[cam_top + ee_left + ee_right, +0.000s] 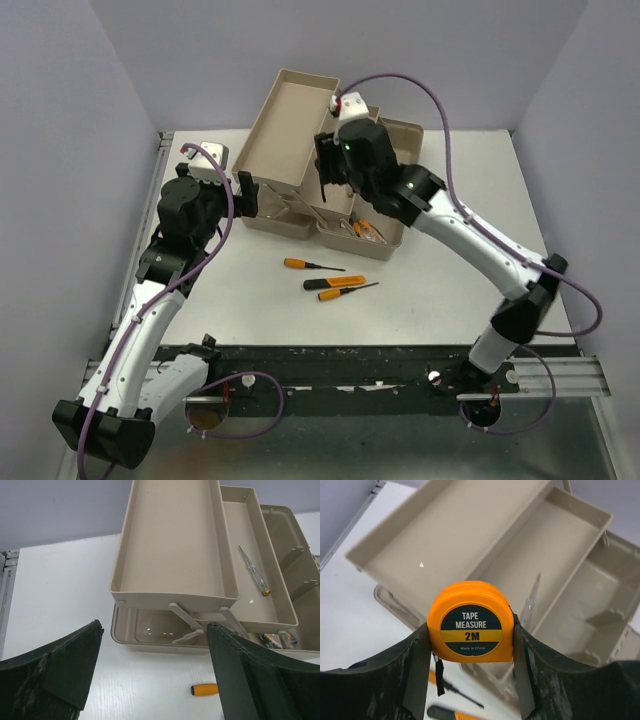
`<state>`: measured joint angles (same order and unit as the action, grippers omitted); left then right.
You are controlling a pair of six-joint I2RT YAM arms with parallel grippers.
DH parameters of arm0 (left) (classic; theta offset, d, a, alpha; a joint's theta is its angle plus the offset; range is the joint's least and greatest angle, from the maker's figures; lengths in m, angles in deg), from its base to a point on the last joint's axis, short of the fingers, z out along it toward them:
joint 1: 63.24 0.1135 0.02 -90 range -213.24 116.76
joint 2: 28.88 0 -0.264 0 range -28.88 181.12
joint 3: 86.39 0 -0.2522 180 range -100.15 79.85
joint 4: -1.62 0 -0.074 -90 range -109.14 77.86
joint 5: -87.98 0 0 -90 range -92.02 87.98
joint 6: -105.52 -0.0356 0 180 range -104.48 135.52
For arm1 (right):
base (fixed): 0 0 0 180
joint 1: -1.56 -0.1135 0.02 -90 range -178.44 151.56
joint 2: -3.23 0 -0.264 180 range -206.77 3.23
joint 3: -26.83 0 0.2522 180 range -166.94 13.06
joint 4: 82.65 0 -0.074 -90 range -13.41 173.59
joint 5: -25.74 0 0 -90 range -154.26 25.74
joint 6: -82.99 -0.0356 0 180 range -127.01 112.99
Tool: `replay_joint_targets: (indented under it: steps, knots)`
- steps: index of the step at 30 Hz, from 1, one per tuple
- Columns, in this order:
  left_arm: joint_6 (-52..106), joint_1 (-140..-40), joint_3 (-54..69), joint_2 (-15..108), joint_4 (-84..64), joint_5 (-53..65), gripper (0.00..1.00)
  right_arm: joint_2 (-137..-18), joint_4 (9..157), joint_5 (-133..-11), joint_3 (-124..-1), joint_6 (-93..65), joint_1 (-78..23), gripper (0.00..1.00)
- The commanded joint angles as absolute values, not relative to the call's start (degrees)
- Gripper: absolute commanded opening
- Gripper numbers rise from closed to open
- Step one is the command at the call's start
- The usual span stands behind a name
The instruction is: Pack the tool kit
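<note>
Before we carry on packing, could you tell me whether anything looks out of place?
Nothing looks damaged or spilled. Only the orange-handled screwdrivers and the utility knife lie loose on the white table, outside the open beige plastic toolbox; the right gripper holds the orange tape measure.

We find the right hand (471, 636) clamped on the orange tape measure (471, 624). The beige toolbox (445, 545) stands open beyond it.

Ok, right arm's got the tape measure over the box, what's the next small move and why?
Probably lower it into the middle tray and open. The right jaws are shut on the tape measure, hanging above the opened toolbox, and that tray holds only a thin tester pen.
</note>
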<state>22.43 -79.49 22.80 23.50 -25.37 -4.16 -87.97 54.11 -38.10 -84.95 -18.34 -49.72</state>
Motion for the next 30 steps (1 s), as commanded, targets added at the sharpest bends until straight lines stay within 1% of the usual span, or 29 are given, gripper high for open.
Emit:
replay_joint_targets:
  steps: [1, 4, 7, 9, 12, 15, 17, 18, 20, 23, 26, 30]
  knots:
    - [22.55, -79.67, 23.61, 22.10, -23.83, -2.99, 0.99, -102.99, 53.10, -43.52, -103.26, -10.54, -47.83, 0.35]
    - [22.55, -79.76, 23.52, 21.48, -23.91, -3.52, 0.99, -113.36, 52.04, -41.93, -116.18, -8.95, -47.13, 0.35]
    - [22.29, -79.93, 23.87, 20.95, -23.83, -3.87, 0.99, -121.02, 50.72, -41.75, -124.55, -9.12, -46.08, 0.35]
    - [22.11, -80.02, 23.78, 20.86, -23.91, -4.13, 0.99, -123.49, 50.98, -43.51, -126.68, -9.29, -45.46, 0.35]
    - [22.11, -80.11, 23.87, 20.95, -24.00, -4.22, 0.99, -124.73, 51.59, -45.36, -126.25, -8.95, -45.02, 0.35]
    - [22.20, -80.37, 23.78, 20.86, -23.91, -3.96, 0.99, -125.52, 51.95, -46.50, -125.45, -8.85, -44.32, 0.38]
    - [22.20, -80.46, 23.78, 21.13, -23.91, -3.87, 0.99, -125.97, 51.86, -47.99, -125.10, -9.03, -43.88, 0.43]
    - [22.20, -80.55, 23.78, 21.13, -24.00, -3.96, 0.99, -126.23, 51.77, -48.52, -125.19, -8.94, -43.96, 0.50]
    - [22.11, -80.55, 23.78, 21.22, -23.91, -3.78, 0.99, -126.23, 51.69, -49.75, -125.36, -8.68, -43.87, 0.57]
    - [22.11, -80.55, 23.87, 21.48, -23.74, -3.34, 0.99, -125.88, 51.51, -49.67, -125.45, -7.89, -43.87, 0.76]
    - [22.11, -80.64, 23.95, 21.66, -23.74, -2.90, 0.99, -125.18, 51.60, -49.58, -125.72, -7.62, -43.88, 0.81]
    - [22.11, -80.64, 23.96, 21.83, -23.65, -2.46, 0.99, -122.63, 51.95, -50.89, -125.89, -5.80, -43.70, 0.86]
